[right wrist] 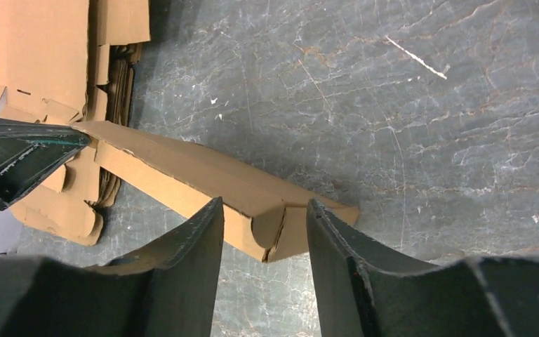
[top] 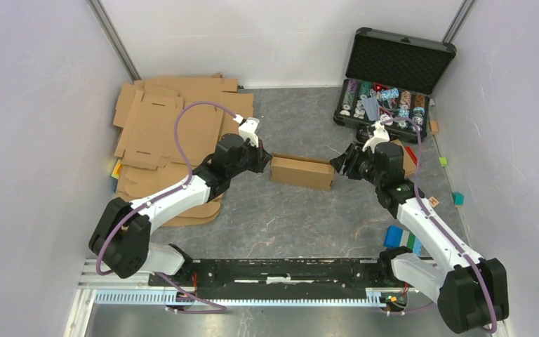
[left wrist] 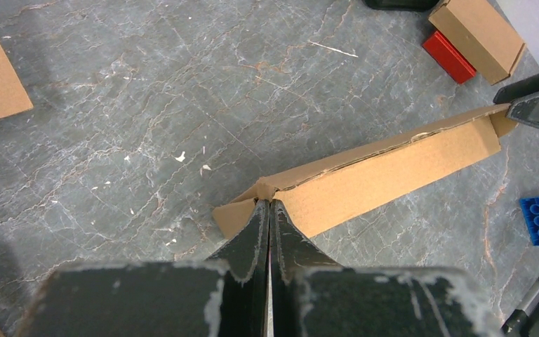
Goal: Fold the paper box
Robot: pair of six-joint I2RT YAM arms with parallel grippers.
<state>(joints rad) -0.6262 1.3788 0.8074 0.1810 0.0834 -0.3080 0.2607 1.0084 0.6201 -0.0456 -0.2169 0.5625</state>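
Paper box (left wrist: 386, 175), plain brown cardboard, left pincer (left wrist: 268, 205) closed on its end.

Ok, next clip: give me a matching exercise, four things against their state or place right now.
Things:
1. left gripper
2. right gripper
3. paper box
4. black case

States:
A. lid up, far right corner
B. shut, tips against one end of the box
C. lying mid-table between the two arms
D. jaws apart at the box's other end

Pairs: 1-B, 2-D, 3-C, 4-A
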